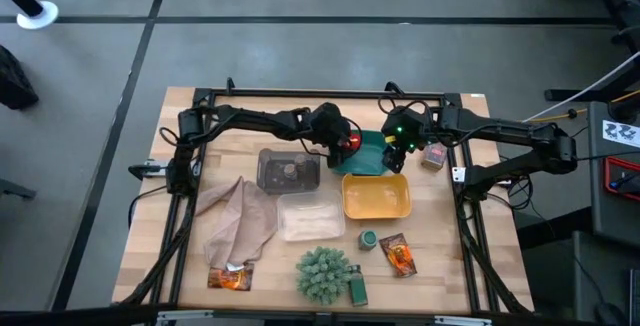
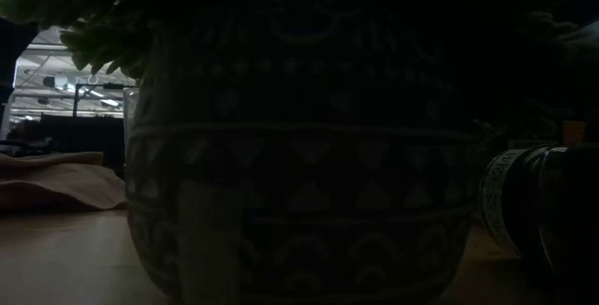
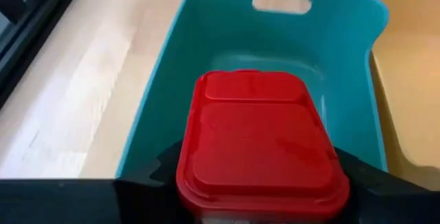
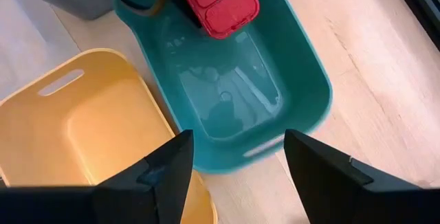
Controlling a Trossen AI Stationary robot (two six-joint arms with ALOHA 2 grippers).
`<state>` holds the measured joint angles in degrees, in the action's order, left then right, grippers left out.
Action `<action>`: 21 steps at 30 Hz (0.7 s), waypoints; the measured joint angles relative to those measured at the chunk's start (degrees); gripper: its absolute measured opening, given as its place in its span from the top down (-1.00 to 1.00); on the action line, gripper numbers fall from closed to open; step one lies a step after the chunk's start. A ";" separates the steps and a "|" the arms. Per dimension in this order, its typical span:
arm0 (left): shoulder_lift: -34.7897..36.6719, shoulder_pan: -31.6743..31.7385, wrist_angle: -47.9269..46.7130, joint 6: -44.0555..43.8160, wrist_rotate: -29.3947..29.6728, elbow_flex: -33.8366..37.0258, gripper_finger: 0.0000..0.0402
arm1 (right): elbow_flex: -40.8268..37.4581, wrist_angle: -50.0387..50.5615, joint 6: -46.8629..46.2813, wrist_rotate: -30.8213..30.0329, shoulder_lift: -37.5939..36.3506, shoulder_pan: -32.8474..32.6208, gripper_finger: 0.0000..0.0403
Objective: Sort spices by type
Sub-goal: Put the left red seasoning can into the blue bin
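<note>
My left gripper [image 1: 350, 142] is shut on a red tub [image 3: 260, 136] and hangs over the teal tray [image 1: 372, 163], at its end next to the grey tray. The tub also shows in the right wrist view [image 4: 218, 1]. My right gripper [image 4: 237, 162] stands open above the teal tray's [image 4: 227, 80] other end, touching nothing. On the table lie two green jars [image 1: 368, 238] [image 1: 357, 288] and two orange sachets [image 1: 398, 254] [image 1: 230, 278]. One small jar [image 1: 432, 156] stands to the right of the teal tray, and another small item [image 1: 288, 170] sits in the grey tray. A second red tub does not show. My left gripper pinches the red tub between its two fingers [image 3: 165, 168], one on each opposite side wall just under the lid [image 3: 206, 176]. The fingers come slanting down from the table's left. The tub hangs clear above the teal tray's floor [image 3: 234, 38], lid facing the wrist camera.
A grey tray [image 1: 270, 158], a clear tray [image 1: 310, 218] and a yellow tray [image 1: 376, 198] lie near the teal one. A beige cloth [image 1: 235, 221] lies to the left, a spiky green plant ball [image 1: 323, 271] at the near edge. Its patterned pot [image 2: 299, 155] fills the low view.
</note>
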<state>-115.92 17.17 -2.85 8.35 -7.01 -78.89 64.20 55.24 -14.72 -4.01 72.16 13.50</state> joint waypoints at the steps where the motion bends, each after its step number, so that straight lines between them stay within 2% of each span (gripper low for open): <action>1: 0.00 0.00 0.22 0.66 0.00 0.00 -0.03 | 0.00 0.04 0.00 0.00 0.02 0.00 -0.13; 15: 0.00 0.00 2.95 0.68 0.15 0.00 -0.04 | -0.06 -0.55 -0.08 0.00 0.04 0.01 -0.13; 21: 0.00 0.00 3.10 2.15 0.16 0.00 -0.04 | -3.23 -8.52 -0.15 -0.02 0.17 0.02 -0.13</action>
<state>-115.92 17.17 0.25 10.50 -6.85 -78.89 60.97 46.72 -14.87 -4.03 72.34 13.52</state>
